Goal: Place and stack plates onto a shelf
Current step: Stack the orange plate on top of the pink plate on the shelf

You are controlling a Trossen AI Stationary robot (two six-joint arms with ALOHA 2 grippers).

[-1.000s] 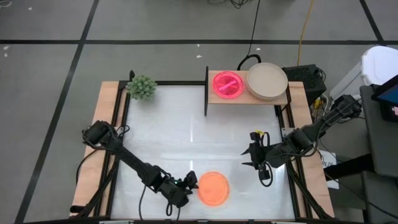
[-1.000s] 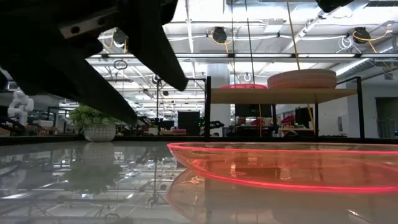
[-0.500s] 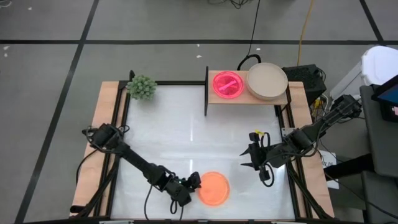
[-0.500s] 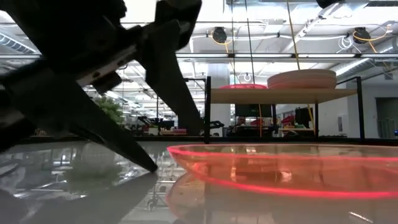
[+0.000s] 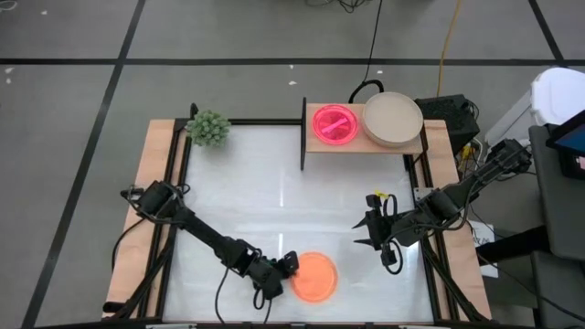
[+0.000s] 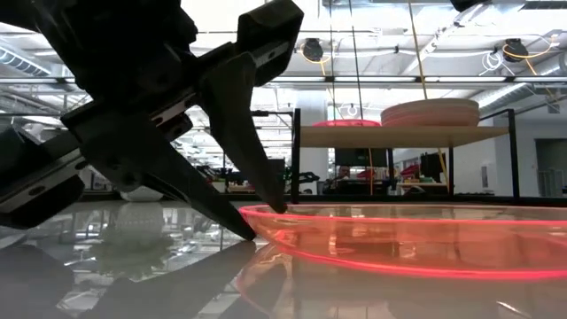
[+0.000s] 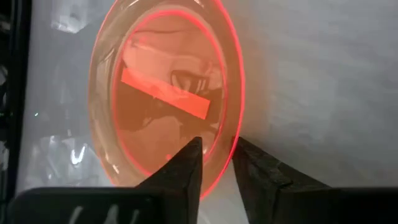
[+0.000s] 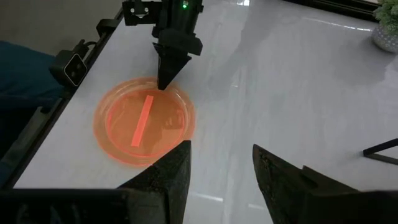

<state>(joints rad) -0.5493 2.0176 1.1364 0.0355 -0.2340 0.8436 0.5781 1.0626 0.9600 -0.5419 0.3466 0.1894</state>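
An orange plate (image 5: 313, 277) lies flat on the white table near its front edge; the left wrist view shows the orange plate (image 7: 161, 93) close up. My left gripper (image 5: 289, 267) is at the plate's left rim, slanting down from the table's left. One finger stands over the inside and one outside, with a narrow gap between them. My right gripper (image 5: 370, 230) hangs open above the table's right part, holding nothing. On the shelf (image 5: 361, 148) at the far edge rest a magenta plate (image 5: 335, 124) and a beige plate (image 5: 393, 119). My left gripper (image 7: 217, 146) straddles the orange plate's left rim (image 7: 225, 158), one finger (image 6: 270, 190) over the inner side, the other (image 6: 235, 221) outside, its tip down by the table. The fingers slant down from the table's left. Whether they touch the rim, I cannot tell. The plate sits flat on the table.
A small green plant (image 5: 208, 128) stands at the table's far left corner. Wooden rails (image 5: 151, 219) run along both sides. The white tabletop (image 5: 274, 192) between the orange plate and the shelf is bare.
My left gripper has moved down and toward the orange plate, rolling somewhat. Its fingers now stand around the plate's left rim, and the gap between them has narrowed. The plate has stayed where it was.
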